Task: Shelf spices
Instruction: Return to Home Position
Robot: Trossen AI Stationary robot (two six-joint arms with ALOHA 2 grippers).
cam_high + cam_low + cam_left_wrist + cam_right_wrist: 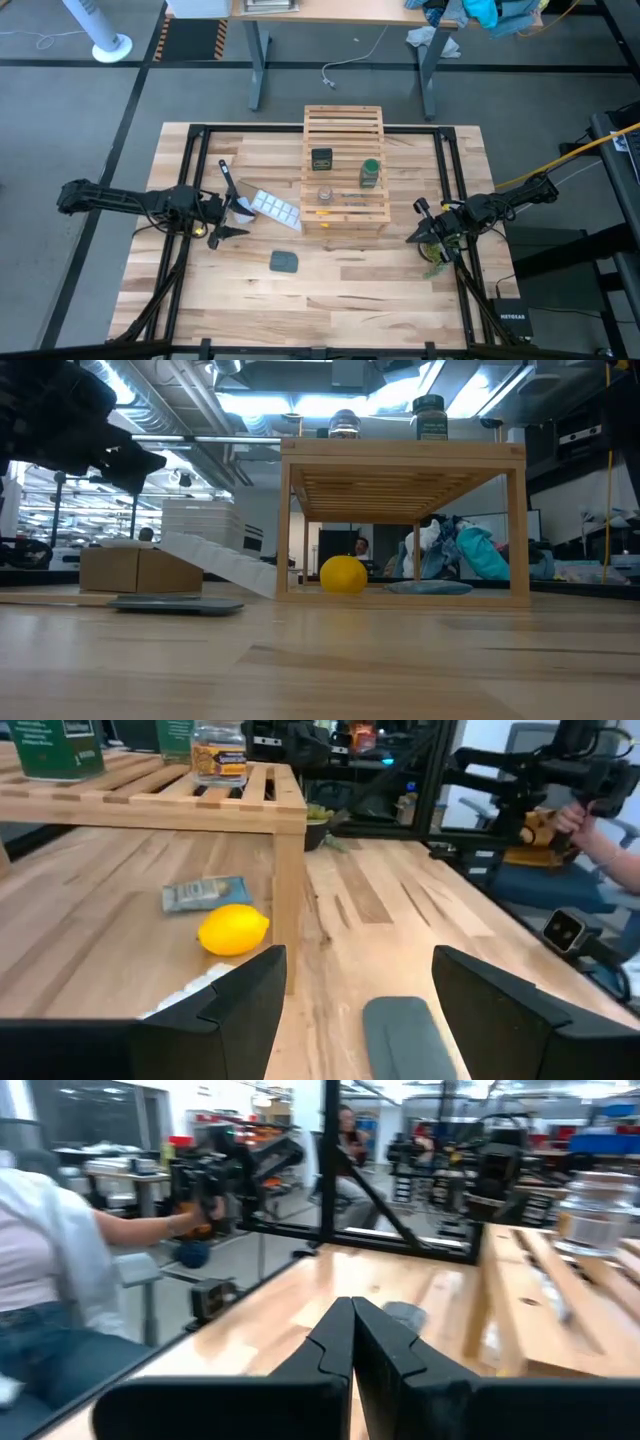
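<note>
Left of the shelf (345,125), the left gripper (360,960) hangs with its fingers apart beside the ice tray (272,208). Right of the shelf, the right gripper (352,1305) is pinched together and empty. On the shelf stand the clear jar (325,193) at the front, the green jar (370,173) behind it and the dark jar (321,158) farthest back. I'd worry that a careless swing clips the tray, jolts the shelf and topples a jar.

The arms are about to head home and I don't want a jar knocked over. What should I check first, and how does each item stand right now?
1. On the shelf: dark jar, green jar, clear jar: ok.
2. All three jars upright: ok.
3. Nothing in the open left gripper: ok.
4. Nothing in the shut right gripper: ok.
5. Both grippers apart from the shelf: ok.
6. Jars seated steadily: cannot tell.
</note>
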